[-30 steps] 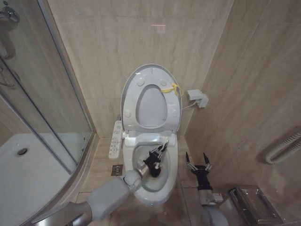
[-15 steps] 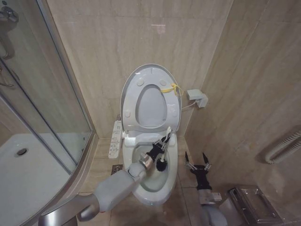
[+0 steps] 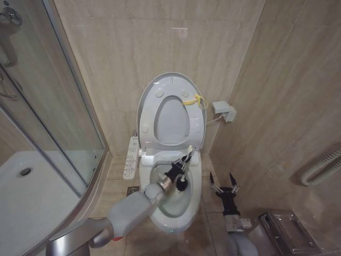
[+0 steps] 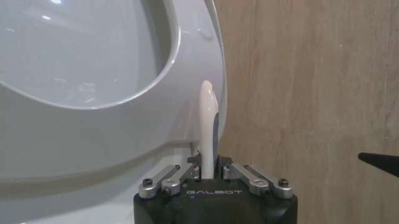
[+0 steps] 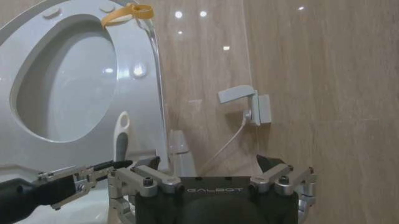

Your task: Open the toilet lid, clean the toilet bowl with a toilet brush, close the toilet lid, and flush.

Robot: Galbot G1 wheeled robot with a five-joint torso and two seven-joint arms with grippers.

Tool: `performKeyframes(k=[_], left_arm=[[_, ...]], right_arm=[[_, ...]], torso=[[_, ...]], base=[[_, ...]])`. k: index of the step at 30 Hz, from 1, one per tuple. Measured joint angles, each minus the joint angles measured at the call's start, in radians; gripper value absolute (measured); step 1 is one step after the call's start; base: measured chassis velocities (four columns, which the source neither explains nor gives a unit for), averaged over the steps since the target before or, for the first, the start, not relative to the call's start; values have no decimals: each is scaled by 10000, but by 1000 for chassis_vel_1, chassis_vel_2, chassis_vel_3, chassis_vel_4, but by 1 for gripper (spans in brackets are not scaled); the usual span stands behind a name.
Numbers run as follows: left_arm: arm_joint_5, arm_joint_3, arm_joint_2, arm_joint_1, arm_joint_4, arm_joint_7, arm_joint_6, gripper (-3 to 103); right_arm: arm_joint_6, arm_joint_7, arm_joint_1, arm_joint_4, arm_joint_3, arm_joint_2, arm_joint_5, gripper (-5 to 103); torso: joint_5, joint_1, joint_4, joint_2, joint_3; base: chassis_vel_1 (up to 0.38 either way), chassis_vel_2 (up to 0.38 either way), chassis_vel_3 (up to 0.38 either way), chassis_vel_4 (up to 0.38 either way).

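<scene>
The toilet lid (image 3: 171, 120) stands raised against the wall, a yellow tie (image 3: 194, 100) at its edge, with the seat ring (image 3: 171, 85) up in front of it. Below lies the open toilet bowl (image 3: 173, 208). My left gripper (image 3: 176, 172) is shut on the toilet brush handle (image 4: 208, 121) over the rear part of the bowl. The black bristle head (image 3: 182, 185) points down inside the bowl, and the white handle tip (image 3: 189, 152) points up toward the seat. My right gripper (image 3: 224, 186) hangs open beside the bowl's right side, holding nothing.
A glass shower screen (image 3: 58, 112) and white shower tray (image 3: 32, 202) lie to the left. A control panel (image 3: 130, 157) sits at the bowl's left. On the right are a wall socket (image 3: 224, 111), a metal box (image 3: 287, 232) on the wall and a hose (image 3: 322, 168).
My left gripper has lifted the brush from low in the bowl and carried it toward the bowl's back. The right gripper has stayed put.
</scene>
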Motion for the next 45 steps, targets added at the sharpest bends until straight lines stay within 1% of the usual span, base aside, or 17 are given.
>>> performKeyframes(k=[4, 7, 12, 15, 17, 19, 20, 22, 23, 24, 31, 34, 37, 41, 44, 45], left_arm=[[339, 188, 57, 180, 534, 193, -54, 16], [469, 200, 105, 226, 688, 266, -123, 16], [352, 56, 89, 166, 439, 267, -132, 16], [117, -196, -278, 9, 337, 254, -210, 16], [110, -227, -362, -4, 402, 258, -244, 16], [279, -317, -585, -8, 870, 343, -407, 16], [279, -317, -585, -8, 870, 343, -407, 16], [589, -378, -673, 46, 1411, 523, -598, 16], [703, -379, -653, 108, 1601, 587, -645, 16], [758, -358, -612, 131, 1658, 613, -657, 16], [759, -250, -409, 101, 1479, 657, -658, 16], [585, -382, -633, 56, 1274, 507, -668, 16], [558, -387, -745, 58, 1308, 487, -708, 16], [770, -311, -788, 161, 1718, 575, -810, 16], [1219, -496, -823, 170, 2412, 764, -1020, 16], [1219, -496, -823, 170, 2412, 764, -1020, 16]], right_arm=[[14, -3, -41, 17, 8, -4, -3, 100], [16, -3, -44, 24, 16, -17, -4, 100], [16, -4, -41, 32, 22, -1, -15, 100], [16, -6, -37, 35, -2, 88, -84, 100], [16, -6, -38, 39, -8, 109, -100, 100], [20, -7, -50, 54, -9, 135, -116, 100], [20, -7, -50, 54, -9, 135, -116, 100], [29, -8, -79, 62, 1, 128, -118, 100], [31, -8, -105, 75, 12, 113, -118, 100], [34, -8, -116, 84, 18, 100, -118, 100], [36, -5, -137, 155, 43, 102, -118, 100], [36, -4, -151, 176, 51, 130, -123, 100], [36, -3, -166, 188, 60, 147, -127, 100], [52, -3, -206, 226, 82, 148, -128, 100], [62, -8, -232, 237, 95, 126, -131, 100], [62, -8, -232, 237, 95, 126, -131, 100]], torso=[[0, 0, 8, 0, 1], [0, 0, 9, 0, 0], [0, 0, 7, 0, 1], [0, 0, 1, 0, 0], [0, 0, 0, 0, 0], [0, 0, 2, 0, 1], [0, 0, 2, 0, 1], [0, 0, 4, 0, 1], [0, 0, 8, 0, 1], [-1, 0, 7, 0, 1], [0, 0, 8, 0, 1], [-1, 0, 1, 0, 1], [-1, 0, -1, 0, 1], [-1, 0, 5, 0, 1], [0, -1, 5, 1, -1], [0, -1, 5, 1, -1]], base=[[0, 0, 0, 0], [0, 0, 0, 0], [0, 0, 0, 0], [0, 0, 0, 0], [0, 0, 0, 0], [0, 0, 0, 0], [0, 0, 0, 0], [0, 0, 0, 0], [0, 0, 0, 0], [0, 0, 0, 0], [0, 0, 0, 0], [0, 0, 0, 0], [0, 0, 0, 0], [0, 0, 0, 0], [0, 0, 0, 0], [0, 0, 0, 0]])
